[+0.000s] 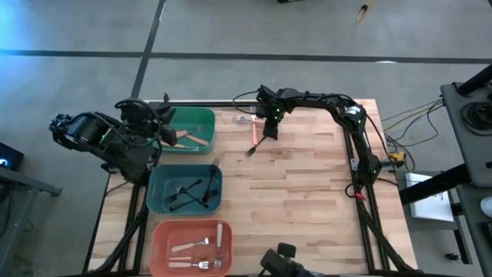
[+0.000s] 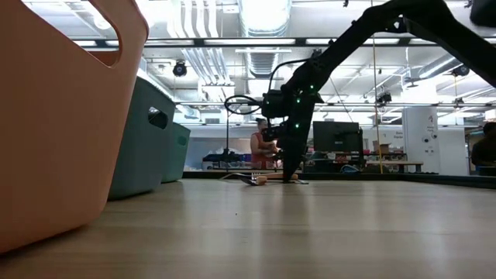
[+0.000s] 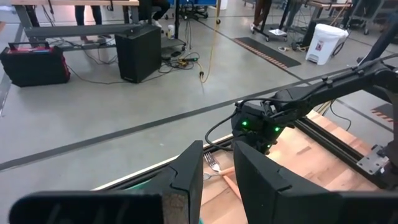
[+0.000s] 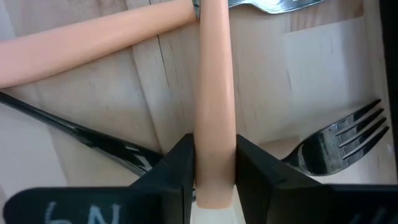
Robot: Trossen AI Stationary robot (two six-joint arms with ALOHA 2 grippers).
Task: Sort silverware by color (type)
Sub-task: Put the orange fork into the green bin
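Right gripper (image 4: 214,168) down at the table's far edge, dark fingers pinched on a smooth orange-pink plastic fork handle (image 4: 214,93) that runs straight out between them. Crossing it: a second orange-pink handle (image 4: 93,37) and shiny metal tines (image 4: 280,5). Beside the fingers, a black fork (image 4: 339,140) with glossy tines, and a thin black handle (image 4: 74,134) lying diagonally on pale wood-plank table (image 1: 307,185). Left gripper (image 3: 217,180) hovers over the green plastic bin (image 1: 201,115), fingers slightly apart, nothing between them. Green bin holds orange-handled forks; teal bin (image 1: 157,192) has black forks; salmon bin (image 1: 161,235) has white-handled ones. Bins line the table's left side.
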